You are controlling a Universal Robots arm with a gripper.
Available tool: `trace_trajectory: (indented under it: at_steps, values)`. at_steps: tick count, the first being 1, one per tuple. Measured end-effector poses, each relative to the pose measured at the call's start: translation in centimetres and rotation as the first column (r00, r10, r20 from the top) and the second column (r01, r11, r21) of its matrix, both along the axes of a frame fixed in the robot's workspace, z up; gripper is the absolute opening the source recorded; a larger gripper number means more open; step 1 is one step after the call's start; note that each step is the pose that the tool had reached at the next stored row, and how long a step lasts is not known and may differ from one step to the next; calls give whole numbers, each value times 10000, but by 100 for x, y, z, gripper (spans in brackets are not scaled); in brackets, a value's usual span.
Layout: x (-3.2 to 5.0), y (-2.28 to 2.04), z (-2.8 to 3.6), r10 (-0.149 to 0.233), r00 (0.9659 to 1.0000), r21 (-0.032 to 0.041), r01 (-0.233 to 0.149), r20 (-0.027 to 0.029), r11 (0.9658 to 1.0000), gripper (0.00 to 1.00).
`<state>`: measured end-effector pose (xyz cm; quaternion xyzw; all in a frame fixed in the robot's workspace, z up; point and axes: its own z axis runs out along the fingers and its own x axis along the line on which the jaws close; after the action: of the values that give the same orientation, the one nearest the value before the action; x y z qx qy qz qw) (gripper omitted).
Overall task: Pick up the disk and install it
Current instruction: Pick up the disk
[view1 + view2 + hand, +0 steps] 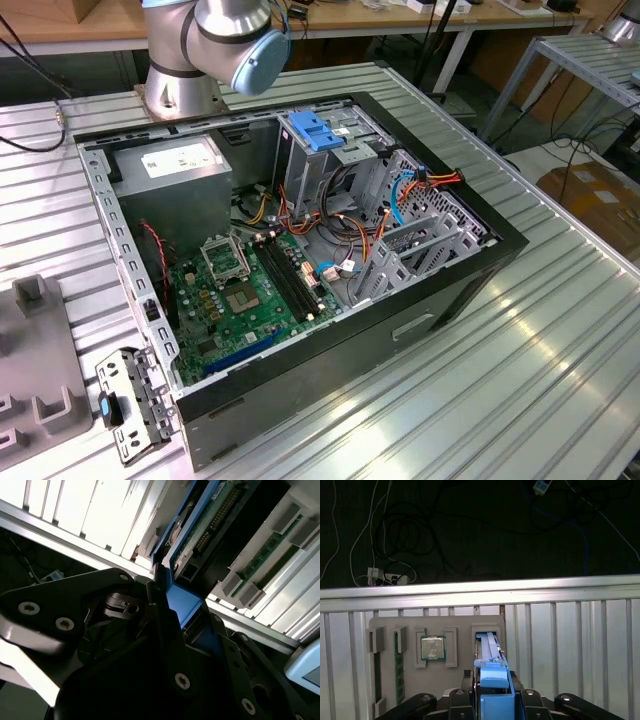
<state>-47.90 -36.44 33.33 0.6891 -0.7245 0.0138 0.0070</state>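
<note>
**Disk** (491,672): a grey drive in a blue rail, standing on edge in a slot of the grey tray (462,625). It is edge-on in the first wrist view. In the second wrist view (198,532) its green circuit-board face shows.

**Gripper** (492,700): jaws clamped on the near end of the disk's blue rail, one on each side, in both wrist views (185,611).

**Tray**: lies on the ribbed metal counter (570,635). Beside the disk's slot, a processor chip (433,647) and a memory stick (398,665) sit in separate recesses.

**Computer case** (400,315): seen in the exterior view, open on the counter, with the green motherboard (250,300) exposed. A blue latch (315,130) sits atop the drive bay, and the arm's base (185,80) stands just behind the case.
</note>
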Motion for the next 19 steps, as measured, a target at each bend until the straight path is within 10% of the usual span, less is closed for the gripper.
trace_trajectory:
  at_steps: [12, 19]
  values:
    - [-1, 1, 352, -1, 10000, -249, 1, 0, 9997, 37]
    - [0, 2, 664, -1, 10000, -404, 1, 0, 9992, 37]
